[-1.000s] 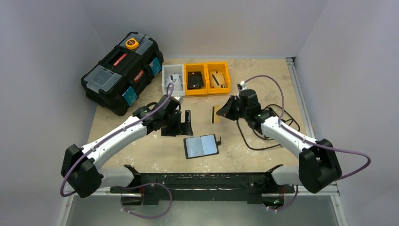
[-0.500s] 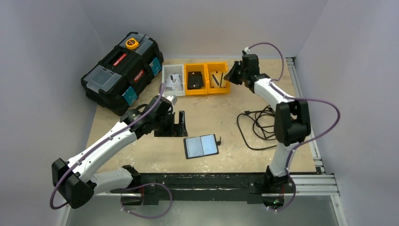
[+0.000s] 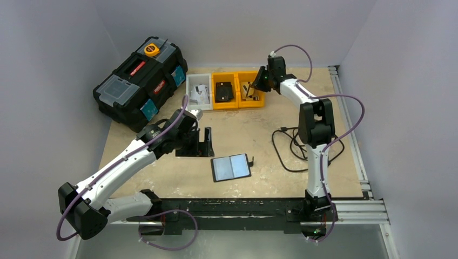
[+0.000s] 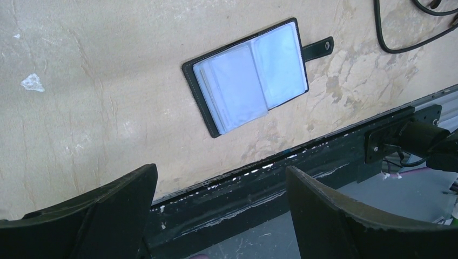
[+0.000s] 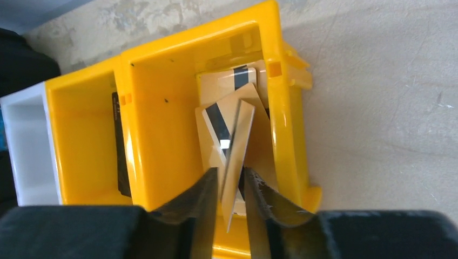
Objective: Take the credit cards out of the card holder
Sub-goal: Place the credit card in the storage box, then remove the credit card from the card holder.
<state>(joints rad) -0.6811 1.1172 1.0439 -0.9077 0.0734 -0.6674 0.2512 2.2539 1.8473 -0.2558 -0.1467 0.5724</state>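
The black card holder [image 3: 231, 168] lies open and flat near the table's front edge, with pale, empty-looking pockets and its snap tab [image 4: 317, 48] to the right. My left gripper [image 3: 208, 141] hovers behind and left of it, open and empty [image 4: 220, 170]. At the far right yellow bin [image 3: 261, 89] my right gripper [image 3: 258, 83] reaches over the rim. Its jaws [image 5: 231, 175] stand slightly apart, and a pale credit card [image 5: 237, 145] stands on edge loosely between them over the bin. More cards [image 5: 216, 86] with dark stripes lie in that bin.
A large black toolbox [image 3: 140, 81] sits at the back left. Beside the right yellow bin are a second yellow bin [image 3: 215, 96] holding a black item and a white bin [image 3: 189, 91]. A black cable [image 3: 294, 145] coils at the right. A black rail [image 3: 232, 208] runs along the near edge.
My right arm has swung from mid-table to the far yellow bin, carrying the card, and its jaws have parted a little. My left arm has drawn back slightly to the left.
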